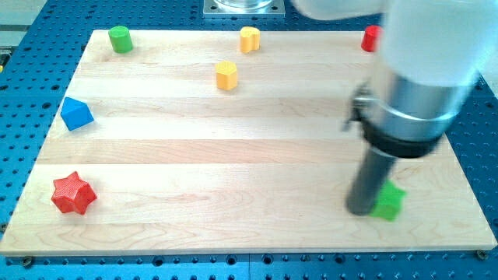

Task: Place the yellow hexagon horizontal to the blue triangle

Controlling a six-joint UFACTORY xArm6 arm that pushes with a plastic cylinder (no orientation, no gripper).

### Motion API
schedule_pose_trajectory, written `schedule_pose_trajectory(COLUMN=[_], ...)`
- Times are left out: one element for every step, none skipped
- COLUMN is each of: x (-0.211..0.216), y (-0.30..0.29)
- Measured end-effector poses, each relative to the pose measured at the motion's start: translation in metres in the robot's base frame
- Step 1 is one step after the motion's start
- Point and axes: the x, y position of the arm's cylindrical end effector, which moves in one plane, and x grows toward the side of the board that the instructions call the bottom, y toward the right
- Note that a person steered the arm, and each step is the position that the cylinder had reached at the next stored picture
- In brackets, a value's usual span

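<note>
- At the view's far left sits the blue triangle (76,113), near the board's left edge, about halfway up; this is the reference we must line up with.
- Below it, near the bottom-left corner, lies a red star (73,193); above it, at the top-left corner, a green cylinder (120,39). Both are well apart from any likely path.
- Further right, in the upper middle, sits the yellow hexagon (226,75), standing higher in the view than the triangle. We judge it needs a short push toward the view's bottom so the two share one row.
- Just up and right of it is a second yellow block (249,39), heart-like in shape; approaching the hexagon from above, we should slip between them without knocking this one.
- To do the step well, we would meet the hexagon squarely on its upper face and push slowly, stopping once level with the triangle.
- At the view's right, our tip (362,210) rests just beside a green block (387,202), far from the hexagon; we have no jaws to open or close.
- A red block (371,38) peeks out at the top right, partly hidden by the arm.
</note>
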Motion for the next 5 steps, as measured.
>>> schedule_pose_trajectory(x=[-0.008,-0.108,-0.209,-0.263,-0.247], y=[0.005,-0.095,-0.108,-0.173,-0.221])
